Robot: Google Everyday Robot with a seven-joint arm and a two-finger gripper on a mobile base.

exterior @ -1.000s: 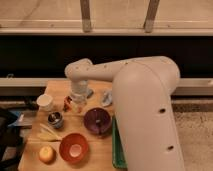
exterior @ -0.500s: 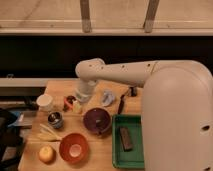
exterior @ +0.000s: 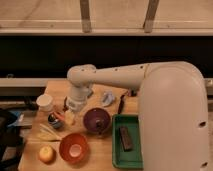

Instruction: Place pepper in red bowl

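A: Pepper (exterior: 60, 116), where? Use the red bowl (exterior: 73, 148) as anchor.
B: Red bowl sits at the counter's (exterior: 107, 150) near edge, small white thing inside it. Yellow fruit (exterior: 47, 154) just left of it. Pepper lies beyond the bowl, up and to its left: thin orange-red sliver, close by the pincer (exterior: 70, 116).
A: Handling?
B: Judging by looks: light, slim, smooth, probably rolls. Best pinched across the middle, crosswise to its length. Not fragile.
A: Pincer state?
B: Can't tell, and can't say whether it touches the pepper.
A: Arm pose?
B: Reaches in from the right, bends down over the spot behind the red bowl, wrist pointing down. Purple bowl (exterior: 96, 120) right of that, green tray (exterior: 128, 141) further right, white cup (exterior: 45, 102) farther back left.
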